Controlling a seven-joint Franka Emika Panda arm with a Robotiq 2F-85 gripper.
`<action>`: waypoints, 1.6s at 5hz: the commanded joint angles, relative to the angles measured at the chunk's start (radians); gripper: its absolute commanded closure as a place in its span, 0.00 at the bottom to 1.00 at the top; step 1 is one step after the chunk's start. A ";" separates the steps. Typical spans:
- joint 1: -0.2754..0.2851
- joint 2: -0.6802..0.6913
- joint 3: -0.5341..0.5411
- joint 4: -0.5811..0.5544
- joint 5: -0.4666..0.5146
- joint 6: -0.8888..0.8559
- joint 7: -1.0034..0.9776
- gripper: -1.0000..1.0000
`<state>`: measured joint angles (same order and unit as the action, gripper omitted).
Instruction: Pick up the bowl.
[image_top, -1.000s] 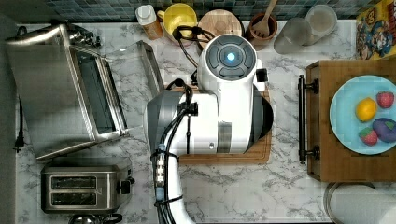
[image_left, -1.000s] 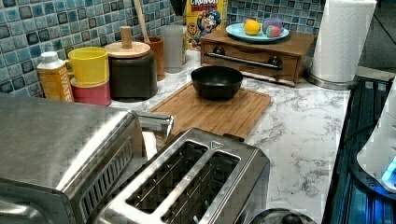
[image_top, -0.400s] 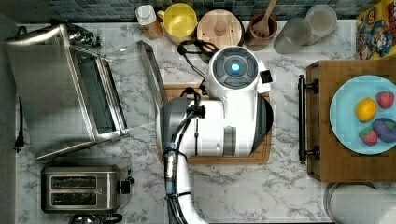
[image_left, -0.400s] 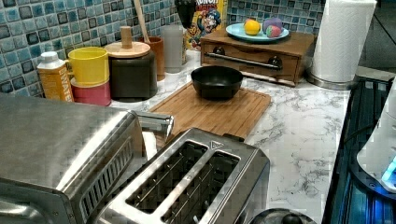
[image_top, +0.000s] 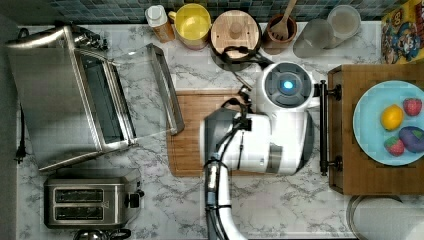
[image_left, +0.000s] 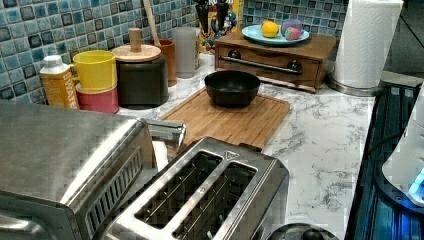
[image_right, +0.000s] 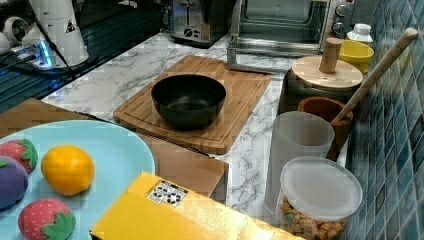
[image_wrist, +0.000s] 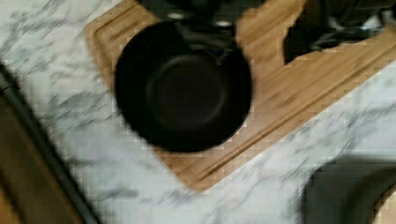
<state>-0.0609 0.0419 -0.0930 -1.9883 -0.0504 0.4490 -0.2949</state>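
Observation:
The black bowl (image_left: 232, 86) sits upright on the far end of the wooden cutting board (image_left: 225, 122), also seen as the bowl (image_right: 188, 100) in the right view. In the wrist view the bowl (image_wrist: 183, 88) lies directly below the camera. My gripper (image_left: 211, 24) hangs well above the bowl, slightly toward the left view's left, with its two dark fingers apart and nothing between them. In the top view my white arm (image_top: 285, 115) covers the bowl and that end of the board (image_top: 192, 130).
A wood-lidded pot (image_left: 140, 70), a yellow cup (image_left: 95, 70) and a spoon crock (image_right: 325, 117) line the tiled wall. A wooden box (image_left: 272, 55) carrying a blue fruit plate (image_left: 280, 35) stands just beyond the bowl. The toaster oven's door (image_top: 150, 90) lies open beside the board.
My arm has swung toward the top view's right and now covers the bowl's end of the board. The fingers have come into the left view above the bowl. The bowl has not moved.

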 joint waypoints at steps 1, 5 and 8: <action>-0.076 -0.070 -0.055 -0.080 -0.049 -0.005 -0.052 0.50; -0.152 -0.044 -0.108 -0.236 0.032 0.153 -0.353 0.50; -0.172 -0.037 -0.123 -0.337 0.145 0.309 -0.504 0.50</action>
<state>-0.2161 0.0293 -0.2103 -2.2715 0.0355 0.7593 -0.7090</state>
